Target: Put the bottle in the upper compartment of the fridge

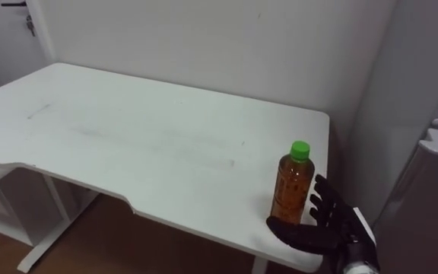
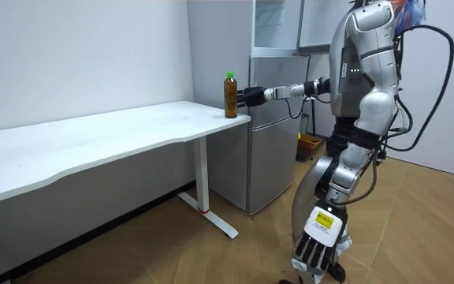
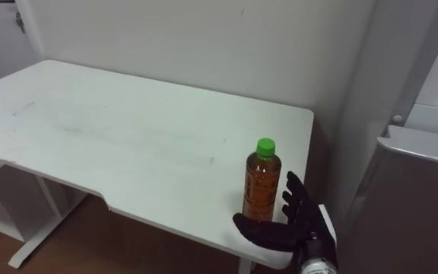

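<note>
A bottle (image 1: 292,189) of brown drink with a green cap stands upright near the right front corner of the white table (image 1: 128,137). My right hand (image 1: 322,224) is open just to the right of it at table height. Its fingers are spread beside the bottle and the thumb reaches across in front of the bottle's base, not curled round it. The room view has the bottle (image 2: 230,96) at the table's end, with my right arm stretched out level and the hand (image 2: 251,96) against it. My left hand (image 2: 318,241) hangs low by my leg, fingers relaxed.
The grey fridge (image 1: 432,190) stands right of the table's end, close to my right arm. In the room view the fridge (image 2: 274,150) has an upper compartment (image 2: 278,24) above it. A wall runs behind the table. I stand on wooden floor facing the table's corner.
</note>
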Available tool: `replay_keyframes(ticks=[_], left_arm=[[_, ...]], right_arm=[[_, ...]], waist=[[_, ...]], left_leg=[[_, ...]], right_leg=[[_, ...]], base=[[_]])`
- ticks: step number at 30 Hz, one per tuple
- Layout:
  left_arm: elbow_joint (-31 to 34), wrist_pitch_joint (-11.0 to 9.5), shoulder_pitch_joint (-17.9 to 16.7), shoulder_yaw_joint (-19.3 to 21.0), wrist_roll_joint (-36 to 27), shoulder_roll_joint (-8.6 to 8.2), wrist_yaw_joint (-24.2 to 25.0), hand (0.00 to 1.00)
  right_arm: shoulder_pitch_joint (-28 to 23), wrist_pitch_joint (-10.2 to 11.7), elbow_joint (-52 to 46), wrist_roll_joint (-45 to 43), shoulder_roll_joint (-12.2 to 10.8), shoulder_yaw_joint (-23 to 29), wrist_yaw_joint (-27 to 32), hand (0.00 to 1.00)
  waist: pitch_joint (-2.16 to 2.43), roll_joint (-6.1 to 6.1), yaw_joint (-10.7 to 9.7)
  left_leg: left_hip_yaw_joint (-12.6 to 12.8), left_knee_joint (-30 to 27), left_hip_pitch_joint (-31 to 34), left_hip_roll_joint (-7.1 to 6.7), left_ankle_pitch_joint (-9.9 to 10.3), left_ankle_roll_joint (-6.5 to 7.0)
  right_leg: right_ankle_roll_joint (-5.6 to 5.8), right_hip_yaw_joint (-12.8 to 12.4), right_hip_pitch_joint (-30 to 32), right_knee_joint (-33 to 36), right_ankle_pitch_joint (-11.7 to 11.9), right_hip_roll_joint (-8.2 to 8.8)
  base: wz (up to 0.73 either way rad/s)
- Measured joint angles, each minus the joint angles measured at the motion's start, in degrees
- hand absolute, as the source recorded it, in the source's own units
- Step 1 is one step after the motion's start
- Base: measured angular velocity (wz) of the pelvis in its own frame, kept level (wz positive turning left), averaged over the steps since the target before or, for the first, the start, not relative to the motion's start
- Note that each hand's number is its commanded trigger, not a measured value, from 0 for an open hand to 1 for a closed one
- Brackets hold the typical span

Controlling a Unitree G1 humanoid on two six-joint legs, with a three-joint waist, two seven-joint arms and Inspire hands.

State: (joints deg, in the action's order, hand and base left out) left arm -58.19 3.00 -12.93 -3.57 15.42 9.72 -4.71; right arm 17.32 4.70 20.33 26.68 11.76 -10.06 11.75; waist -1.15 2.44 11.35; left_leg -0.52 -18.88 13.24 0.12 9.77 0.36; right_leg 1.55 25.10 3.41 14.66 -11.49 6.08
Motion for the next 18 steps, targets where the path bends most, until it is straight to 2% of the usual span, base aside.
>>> replay_keyframes(ticks=[6, 18], left_arm=[[0.03, 0.41, -0.01, -0.23, -0.09, 0.03, 0.5, 0.0], [-0.03, 0.75, 0.07, -1.17, -0.13, 0.04, 1.97, 0.0]], right_arm=[[4.53, 0.6, -0.01, 0.09, 0.18, -1.52, 0.78, 0.0], [4.64, 0.61, 0.04, 0.09, 0.31, -2.63, 1.41, 0.0]], waist=[[0.04, 0.06, 0.14], [0.05, 0.08, 0.11]], left_leg=[[0.15, 0.56, -0.28, -0.03, -0.03, -0.02], [0.22, 0.89, -0.5, -0.04, -0.08, -0.07]], right_leg=[[0.01, 0.01, -0.07, -0.29, 0.0, 0.0], [0.06, 0.11, -0.36, -0.56, -0.04, 0.0]], base=[[0.0], [0.0]])
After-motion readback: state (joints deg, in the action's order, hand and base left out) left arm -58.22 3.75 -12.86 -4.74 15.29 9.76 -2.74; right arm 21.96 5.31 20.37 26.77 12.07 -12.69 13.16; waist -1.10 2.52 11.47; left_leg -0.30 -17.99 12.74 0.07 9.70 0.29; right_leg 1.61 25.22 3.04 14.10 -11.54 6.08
